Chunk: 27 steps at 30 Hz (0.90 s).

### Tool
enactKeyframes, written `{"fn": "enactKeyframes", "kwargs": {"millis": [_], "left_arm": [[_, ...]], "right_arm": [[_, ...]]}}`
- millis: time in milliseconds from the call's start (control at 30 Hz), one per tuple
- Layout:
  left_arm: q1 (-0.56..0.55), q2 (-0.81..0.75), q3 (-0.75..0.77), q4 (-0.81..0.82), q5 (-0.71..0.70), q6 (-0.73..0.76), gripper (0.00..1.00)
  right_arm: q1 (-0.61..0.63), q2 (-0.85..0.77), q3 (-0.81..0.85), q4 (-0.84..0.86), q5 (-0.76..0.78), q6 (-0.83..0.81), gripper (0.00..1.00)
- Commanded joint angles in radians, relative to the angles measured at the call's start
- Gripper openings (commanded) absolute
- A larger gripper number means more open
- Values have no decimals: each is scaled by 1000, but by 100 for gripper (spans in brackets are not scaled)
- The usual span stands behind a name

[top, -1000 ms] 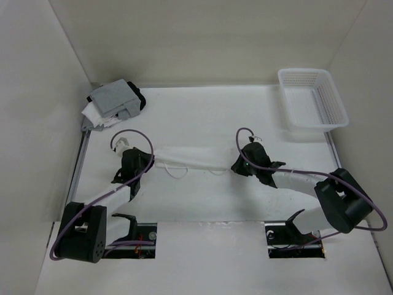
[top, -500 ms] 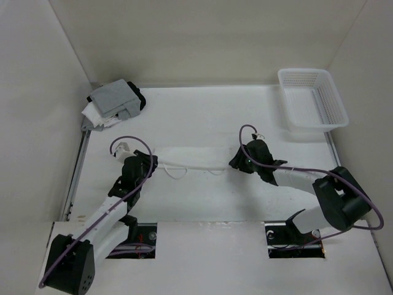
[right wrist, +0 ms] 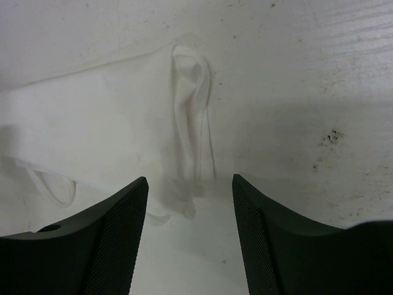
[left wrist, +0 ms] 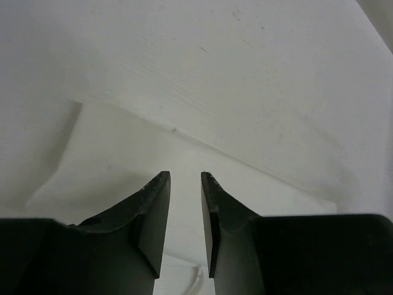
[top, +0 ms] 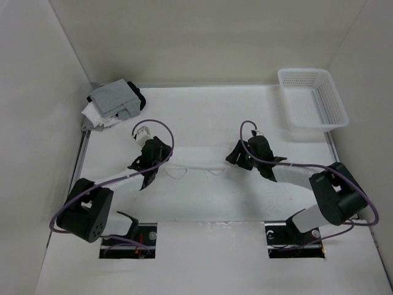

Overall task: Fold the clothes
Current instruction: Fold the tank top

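Small white thin-fabric tank top (right wrist: pixel 110 129) lay as strip, long axis left-right. Right gripper (right wrist: pixel 189 179) spread above one end; left gripper (left wrist: pixel 184 176) narrowly parted, empty, at other.

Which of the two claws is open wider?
The right claw, above the bunched edge of the white top; the left claw shows only a narrow gap.

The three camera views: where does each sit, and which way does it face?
Top external: above and behind, looking down at the table; left arm, right arm show.
Left wrist: on its arm, facing the white tank top; left gripper, slightly apart.
Right wrist: likewise; right gripper, wide open.
Shared: all show the tank top.
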Motion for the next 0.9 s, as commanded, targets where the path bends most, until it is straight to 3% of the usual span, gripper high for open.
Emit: {"fn": "enactKeyframes", "kwargs": {"millis": [0,133,400,633,733,867], "left_arm": [[41,0,-44,84,8,-6,25],[45,-38,-121,90,6,-26,25],[65,-84,-225,113,9,-61,26],[65,-153,-262,110,11,-70,31],[68,-223,-286,98,11,-70,35],[81,-326,-276,20,3,-59,37]], "right_arm": [[-13,44,62,50,-44,-22,63],[-28,104,62,105,-78,1,60],[-69,192,53,185,-128,59,45],[-109,293,42,319,-266,134,41],[-112,304,45,336,-297,140,33],[-120,286,40,330,-300,134,16]]}}
